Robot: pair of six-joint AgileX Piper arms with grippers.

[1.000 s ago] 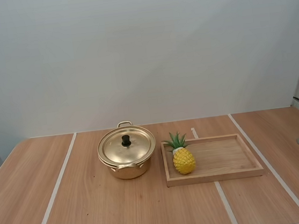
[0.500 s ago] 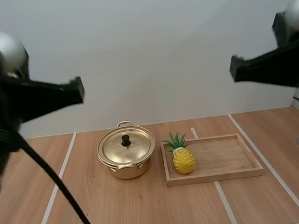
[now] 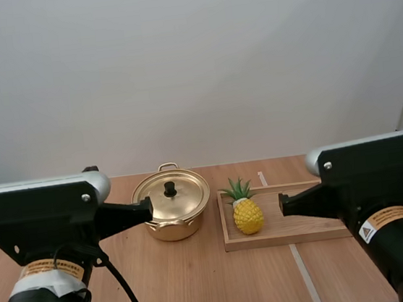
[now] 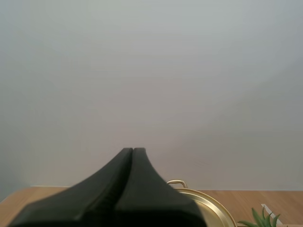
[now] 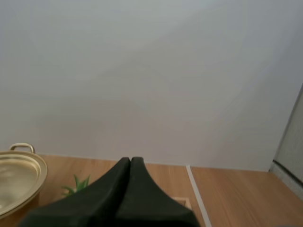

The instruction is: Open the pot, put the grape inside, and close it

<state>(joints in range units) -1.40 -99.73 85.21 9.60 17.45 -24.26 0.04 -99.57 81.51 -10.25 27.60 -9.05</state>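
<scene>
A plain pale wall (image 3: 192,64) rises behind a wooden surface (image 3: 203,289) crossed by pale strips. Toward the far edge, about midway along it, stands a golden pot (image 3: 173,231). Its lid (image 3: 181,197) is on, with a black knob (image 3: 169,189) at the centre. Just beside the pot, to its right, lies a shallow wooden tray (image 3: 303,216), its long side parallel to the far edge. The fruit here is a yellow pineapple (image 3: 247,216), which lies at the tray's left end with its green leaves toward the far edge.

The left hand (image 3: 148,209) hangs over the near left part of the surface, its tip aimed level at the wall, left of the pot. In the left wrist view its fingers (image 4: 118,184) lie pressed together as one dark wedge, holding nothing. The right hand (image 3: 282,204) hangs over the near right part, its tip over the tray, right of the pineapple. It too is closed on nothing.
</scene>
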